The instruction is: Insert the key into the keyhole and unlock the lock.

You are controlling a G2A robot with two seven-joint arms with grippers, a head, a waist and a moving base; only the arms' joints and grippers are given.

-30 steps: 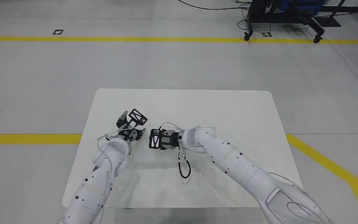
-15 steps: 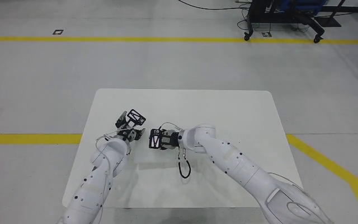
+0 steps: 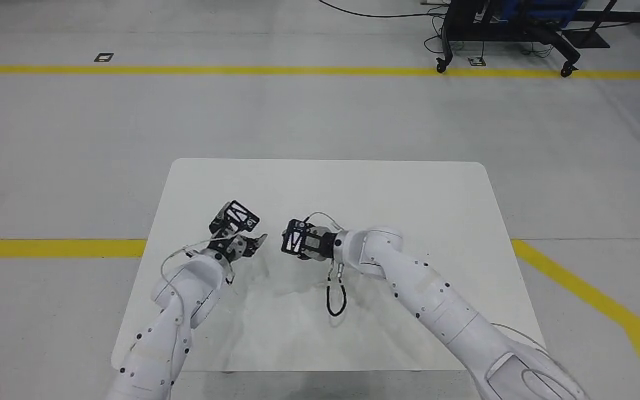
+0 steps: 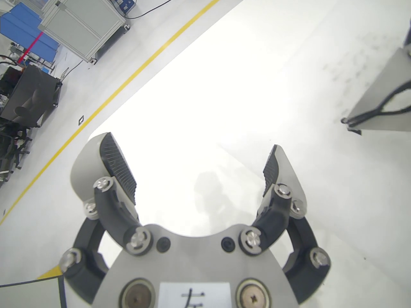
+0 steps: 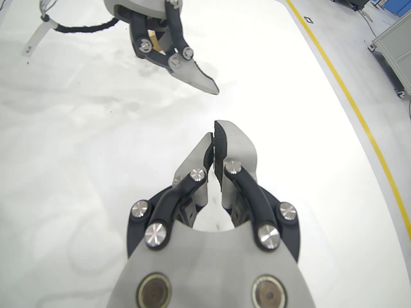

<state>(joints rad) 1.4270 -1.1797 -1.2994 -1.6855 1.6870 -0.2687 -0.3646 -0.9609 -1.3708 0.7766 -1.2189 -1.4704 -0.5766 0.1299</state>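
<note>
Holding the left gripper (image 4: 192, 144) splayed, empty, facing the clenched right gripper (image 5: 214, 136) (apparently gripping nothing), likely lining up for a handover.

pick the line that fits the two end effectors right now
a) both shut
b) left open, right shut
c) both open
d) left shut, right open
b: the left end effector is spread wide with bare table showing in the gap, while the right end effector is closed tip to tip.
</note>
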